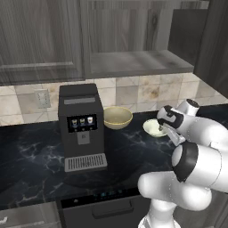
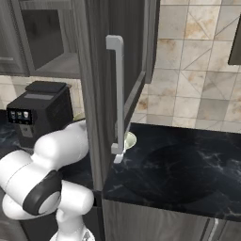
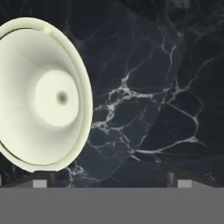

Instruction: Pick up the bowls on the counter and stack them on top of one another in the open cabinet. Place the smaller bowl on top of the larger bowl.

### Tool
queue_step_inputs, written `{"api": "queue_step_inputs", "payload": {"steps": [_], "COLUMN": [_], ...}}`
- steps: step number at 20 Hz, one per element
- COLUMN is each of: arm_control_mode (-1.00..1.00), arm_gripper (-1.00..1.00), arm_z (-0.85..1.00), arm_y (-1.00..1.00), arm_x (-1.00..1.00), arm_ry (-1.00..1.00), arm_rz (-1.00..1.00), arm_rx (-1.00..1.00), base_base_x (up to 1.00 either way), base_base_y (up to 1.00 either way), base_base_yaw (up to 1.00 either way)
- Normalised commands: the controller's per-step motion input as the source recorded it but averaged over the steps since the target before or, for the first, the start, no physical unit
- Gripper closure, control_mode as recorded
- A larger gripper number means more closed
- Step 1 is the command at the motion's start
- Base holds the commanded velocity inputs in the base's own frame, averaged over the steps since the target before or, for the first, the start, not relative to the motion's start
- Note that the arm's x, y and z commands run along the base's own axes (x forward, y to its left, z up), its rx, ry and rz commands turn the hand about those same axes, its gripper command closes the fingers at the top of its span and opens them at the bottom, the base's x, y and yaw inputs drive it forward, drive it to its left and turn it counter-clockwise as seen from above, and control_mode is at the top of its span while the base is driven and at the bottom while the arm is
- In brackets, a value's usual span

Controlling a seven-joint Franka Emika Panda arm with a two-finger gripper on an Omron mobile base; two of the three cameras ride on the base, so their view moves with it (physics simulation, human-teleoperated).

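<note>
Two bowls sit on the counter (image 1: 40,151): the larger bowl (image 1: 117,117) beside the coffee machine (image 1: 81,124), the smaller bowl (image 3: 41,94) under the gripper (image 3: 112,183), whose fingers are spread. Descending off-centre risks tipping the rim.

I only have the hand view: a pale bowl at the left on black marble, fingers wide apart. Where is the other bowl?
Observer: The larger bowl sits on the counter, between the coffee machine and the smaller bowl.
Operator: Is anything in the cabinet?
Observer: No. The open cabinet, above the bowls, has a bare shelf.
Operator: Where is the gripper over the small one?
Observer: The gripper hangs low at its right edge; I cannot tell if they touch.
</note>
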Motion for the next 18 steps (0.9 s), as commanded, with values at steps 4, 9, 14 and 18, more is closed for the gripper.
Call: {"api": "queue_step_inputs", "payload": {"steps": [4,9,14,18], "arm_control_mode": [-1.00,-1.00,-1.00,-1.00], "arm_gripper": [-1.00,-1.00,-1.00,-1.00], "arm_z": [-0.06,-0.10,-0.13,-0.10], "arm_y": [-0.04,-0.03,0.00,0.00], "arm_x": [0.10,0.10,0.09,0.10], "arm_ry": [0.00,0.00,0.00,0.00], "arm_rz": [0.00,0.00,0.00,0.00], "arm_rx": [0.06,0.06,0.04,0.04], "base_base_x": [0.00,0.00,0.00,0.00], "base_base_y": [0.00,0.00,0.00,0.00], "base_base_yaw": [0.00,0.00,0.00,0.00]}}
